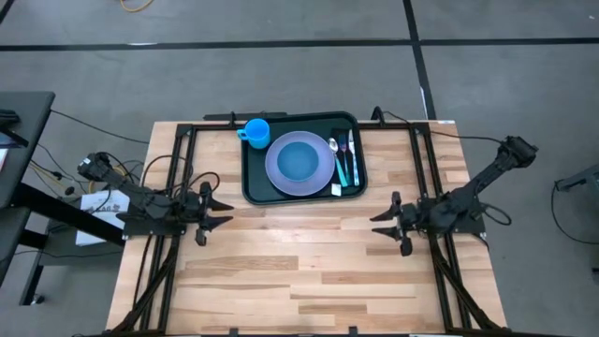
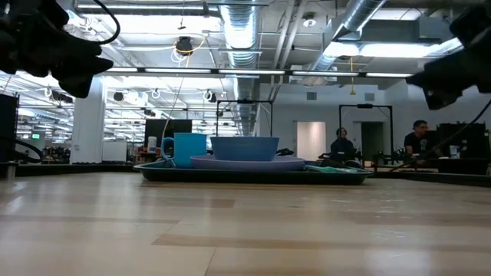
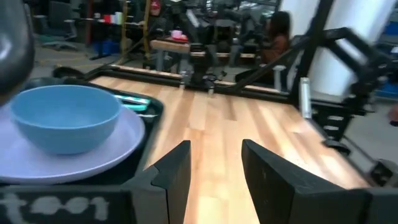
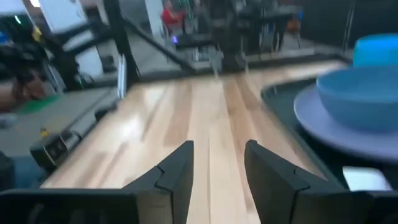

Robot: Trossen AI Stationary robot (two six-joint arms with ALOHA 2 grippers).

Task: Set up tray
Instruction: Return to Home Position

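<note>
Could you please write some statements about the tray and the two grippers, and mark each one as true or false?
1. The blue bowl sits on the lavender plate. True.
2. The blue cup stands on bare wood outside the tray. False: it stands inside the tray, in a corner beside the plate.
3. In the high view, the cutlery lies to the plate's left. False: it lies to the plate's right, inside the tray.
4. The left gripper and the right gripper are both open and empty, away from the tray. True.
</note>
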